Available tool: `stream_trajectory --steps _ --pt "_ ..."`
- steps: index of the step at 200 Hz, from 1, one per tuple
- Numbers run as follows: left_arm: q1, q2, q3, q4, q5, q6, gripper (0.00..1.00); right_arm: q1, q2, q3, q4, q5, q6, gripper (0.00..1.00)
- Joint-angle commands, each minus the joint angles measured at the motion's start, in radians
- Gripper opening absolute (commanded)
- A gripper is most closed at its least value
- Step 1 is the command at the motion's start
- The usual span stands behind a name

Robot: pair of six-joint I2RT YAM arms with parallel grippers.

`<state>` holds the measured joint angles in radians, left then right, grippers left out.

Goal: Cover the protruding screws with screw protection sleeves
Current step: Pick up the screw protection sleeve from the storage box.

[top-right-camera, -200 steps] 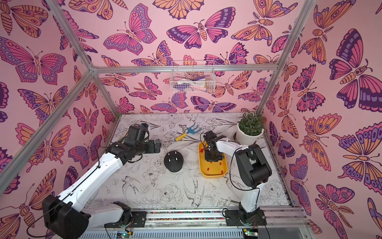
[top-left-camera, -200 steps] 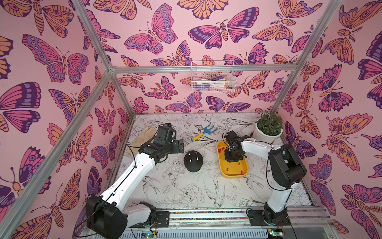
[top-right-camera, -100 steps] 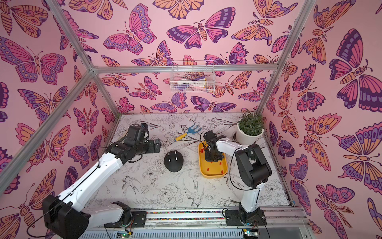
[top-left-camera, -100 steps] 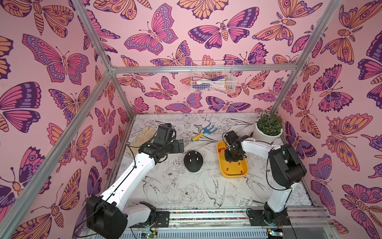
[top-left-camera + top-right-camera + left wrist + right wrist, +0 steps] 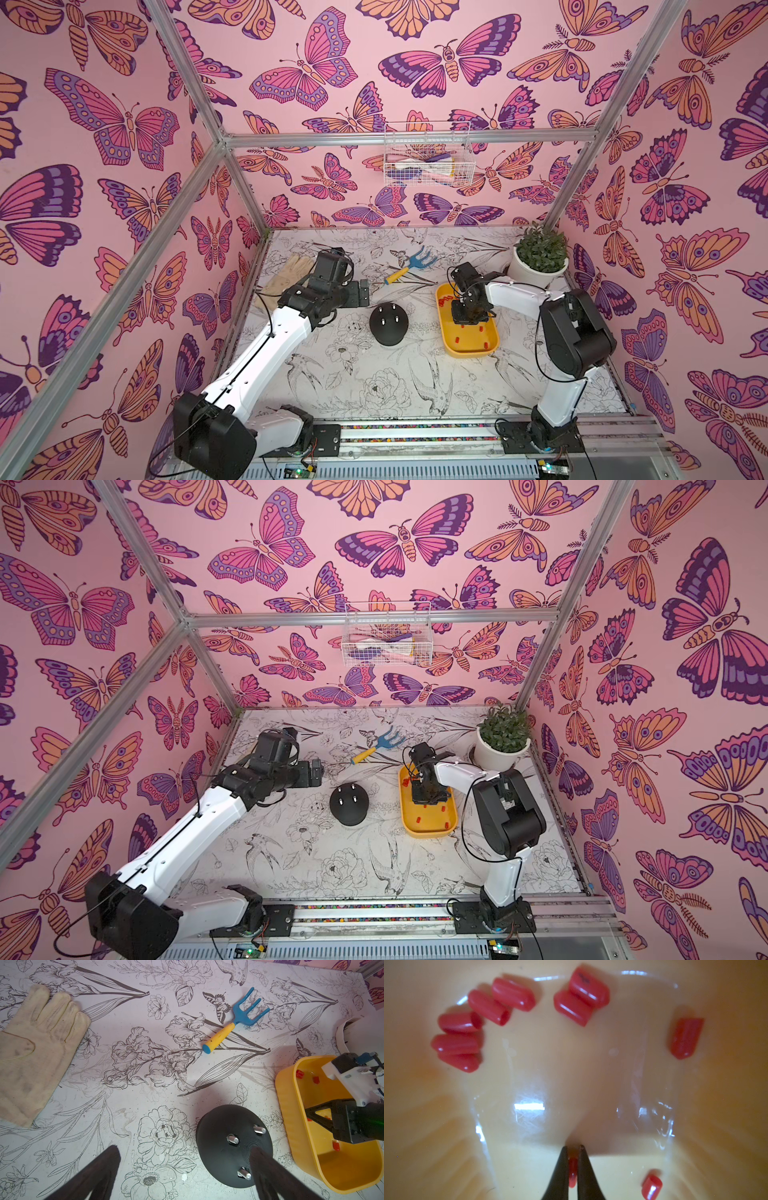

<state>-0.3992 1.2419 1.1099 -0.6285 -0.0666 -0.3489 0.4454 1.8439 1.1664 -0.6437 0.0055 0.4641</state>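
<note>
Screws: four protruding screws (image 5: 232, 1139) stood up out of the top of the black dome (image 5: 216, 1153), long axes near upright, all bare.
Dome: sat on the table (image 5: 374, 395) between the two arms, near the yellow tray (image 5: 471, 354) but apart from it.
Right gripper (image 5: 573, 1147): fingers drawn almost together, pinching one red sleeve (image 5: 572, 1169) low inside the tray.
Sleeve axis: ran along the fingers' length (which end was the open one I could not tell).
Left gripper (image 5: 185, 1148): fingers spread wide with nothing between them, hanging above the table beside the dome.
Change: in both top views the arms, dome and tray lay as they had a second earlier; no shift I could make out.
Tray contents: loose sleeves (image 5: 456, 1043) lying on their sides, five in an arc, two piled together, two singles well apart.
Wire basket (image 5: 428, 160): hung on the back wall, holding a few long items too small to tell.
Pot (image 5: 536, 272): white, holding a green plant, behind the tray in the far corner.
</note>
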Motion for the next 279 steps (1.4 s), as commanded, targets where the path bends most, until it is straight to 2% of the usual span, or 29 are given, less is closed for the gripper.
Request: stream_trajectory --steps 1,56,104,133,162,221,279 --pt "0.007 -0.009 -0.015 0.001 0.021 -0.005 0.99 -0.004 -0.007 0.003 -0.025 -0.007 -0.006 0.11" --pt "-0.029 -0.012 -0.006 0.016 0.054 -0.073 0.99 -0.005 -0.075 0.025 -0.046 0.002 -0.031 0.11" --pt "-0.191 0.021 0.023 0.051 0.041 -0.165 0.99 -0.016 -0.151 0.043 -0.064 -0.004 -0.062 0.11" --pt "-0.289 0.137 0.074 0.091 0.022 -0.190 0.99 -0.026 -0.198 0.064 -0.080 -0.008 -0.074 0.11" --pt "-0.346 0.196 0.130 0.134 0.011 -0.174 0.99 -0.051 -0.252 0.083 -0.075 -0.051 -0.073 0.11" --pt "-0.381 0.299 0.189 0.321 0.104 -0.122 0.99 -0.089 -0.317 0.129 -0.052 -0.139 -0.043 0.11" --pt "-0.394 0.375 0.112 0.613 0.231 -0.127 0.99 -0.128 -0.369 0.142 -0.006 -0.202 0.009 0.11"
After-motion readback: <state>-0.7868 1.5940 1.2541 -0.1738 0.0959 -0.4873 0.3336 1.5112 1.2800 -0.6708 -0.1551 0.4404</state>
